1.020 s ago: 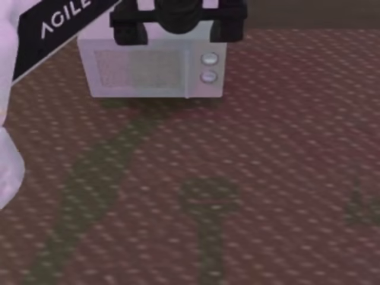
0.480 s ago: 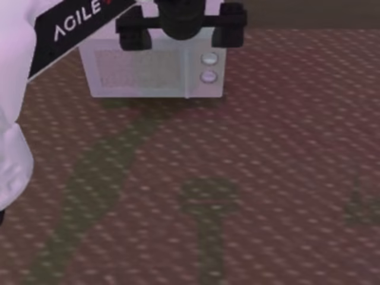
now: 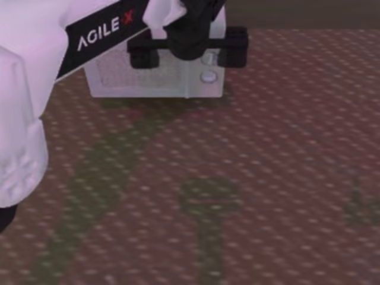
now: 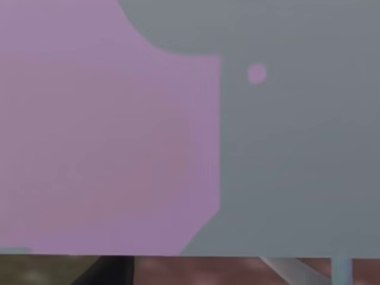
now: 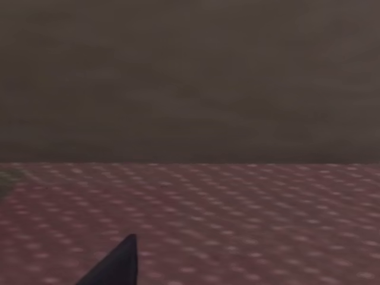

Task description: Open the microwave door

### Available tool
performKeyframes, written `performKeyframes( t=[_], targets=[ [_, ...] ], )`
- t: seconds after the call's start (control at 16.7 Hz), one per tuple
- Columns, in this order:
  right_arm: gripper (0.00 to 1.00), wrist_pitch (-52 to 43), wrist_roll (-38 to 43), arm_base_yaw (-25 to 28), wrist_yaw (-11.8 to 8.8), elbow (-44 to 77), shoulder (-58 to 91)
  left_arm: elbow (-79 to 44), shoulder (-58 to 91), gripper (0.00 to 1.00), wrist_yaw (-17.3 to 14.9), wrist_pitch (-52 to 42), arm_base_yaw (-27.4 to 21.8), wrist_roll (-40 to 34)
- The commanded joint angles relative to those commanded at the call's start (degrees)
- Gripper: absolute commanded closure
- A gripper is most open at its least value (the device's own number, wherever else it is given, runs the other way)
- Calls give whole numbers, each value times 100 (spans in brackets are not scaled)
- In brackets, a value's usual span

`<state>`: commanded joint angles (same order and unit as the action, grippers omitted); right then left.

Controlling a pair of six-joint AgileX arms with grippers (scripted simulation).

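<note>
One arm at work: left gripper (image 3: pixel 187 47), fingers spread wide, hovers over microwave (image 3: pixel 155 76) at table's far left-centre. Microwave door (image 3: pixel 139 74) shut, just below fingers; handle near knobs (image 3: pixel 208 76).

microwave (image 3: pixel 113 89): pale grey-white body
microwave door (image 3: pixel 142 74): pale grey-white, speckled mesh window
knob (image 3: pixel 208 76): silver
left gripper (image 3: pixel 188 47): black
left arm (image 3: pixel 35 41): white, black band, white lettering
table (image 3: pixel 285 148): reddish-brown, pale dotted weave, olive-green markings
</note>
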<state>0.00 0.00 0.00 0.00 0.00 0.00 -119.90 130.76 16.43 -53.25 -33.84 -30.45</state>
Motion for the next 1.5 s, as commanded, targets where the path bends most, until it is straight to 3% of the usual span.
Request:
performKeyframes(
  t=[0.78, 1.5],
  targets=[
    [0, 0, 0, 0, 0, 0, 0, 0, 0, 98, 0, 0, 0, 0],
    [0, 0, 0, 0, 0, 0, 0, 303, -154, 100, -82, 106, -185, -79]
  ],
)
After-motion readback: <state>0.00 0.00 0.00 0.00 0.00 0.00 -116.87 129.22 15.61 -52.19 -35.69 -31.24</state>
